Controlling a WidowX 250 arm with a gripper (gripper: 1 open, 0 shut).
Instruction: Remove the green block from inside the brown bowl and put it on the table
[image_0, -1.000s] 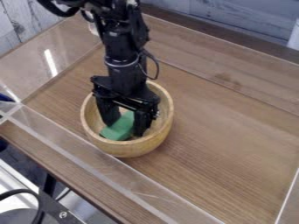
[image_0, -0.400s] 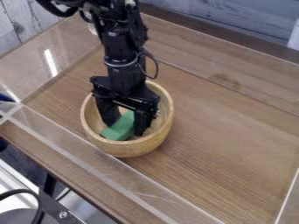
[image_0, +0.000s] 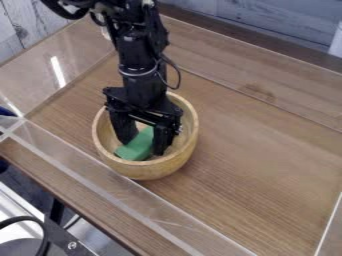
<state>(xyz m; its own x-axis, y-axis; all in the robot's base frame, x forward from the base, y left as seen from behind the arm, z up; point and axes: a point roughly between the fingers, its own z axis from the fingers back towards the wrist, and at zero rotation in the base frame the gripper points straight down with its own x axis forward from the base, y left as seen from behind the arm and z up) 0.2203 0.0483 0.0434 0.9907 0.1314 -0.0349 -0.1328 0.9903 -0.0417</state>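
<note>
Pincer (image_0: 142, 136) wide open, straddling green block (image_0: 132, 150).

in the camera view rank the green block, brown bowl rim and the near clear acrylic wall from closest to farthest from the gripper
1. green block, inside the bowl, between the open fingers of the gripper.
2. brown bowl rim, ringing the gripper.
3. near clear acrylic wall, toward the picture's bottom left.

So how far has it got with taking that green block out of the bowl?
Done: the pincer has been lowered into the brown bowl, pointing straight down with its fingers spread on either side of the green block. In hand: the grasp itself; the pincer is open and the block lies on the bowl's bottom. Left: close, lift it out, and set it on the table.
</note>
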